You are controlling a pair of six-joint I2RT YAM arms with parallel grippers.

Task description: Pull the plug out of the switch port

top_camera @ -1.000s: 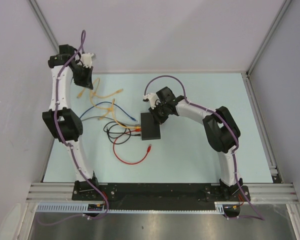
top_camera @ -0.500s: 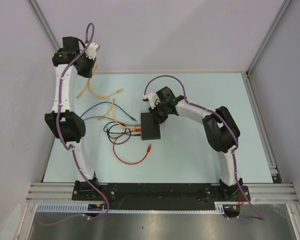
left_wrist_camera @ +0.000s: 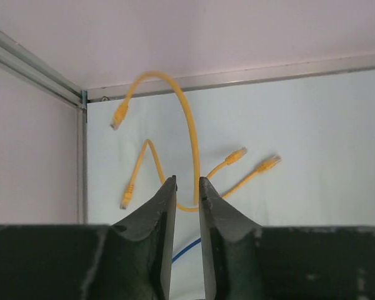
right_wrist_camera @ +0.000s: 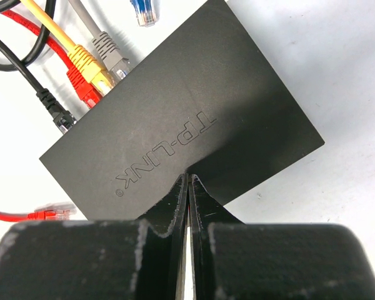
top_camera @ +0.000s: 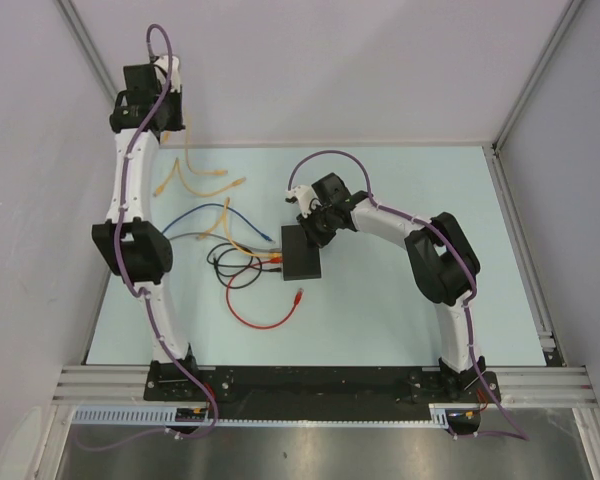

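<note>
Switch port on black box, "TP-LINK" logo

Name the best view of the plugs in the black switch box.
Right wrist view: the yellow, red, grey and black plugs sit close-up along one edge of the flat matte-black switch box. Top external shows them tiny at its left side; left wrist shows neither.

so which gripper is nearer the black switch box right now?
Right. The right gripper sits shut directly over the switch box, at its top face. The left gripper is far off toward the back-left corner, over loose yellow cables.
</note>
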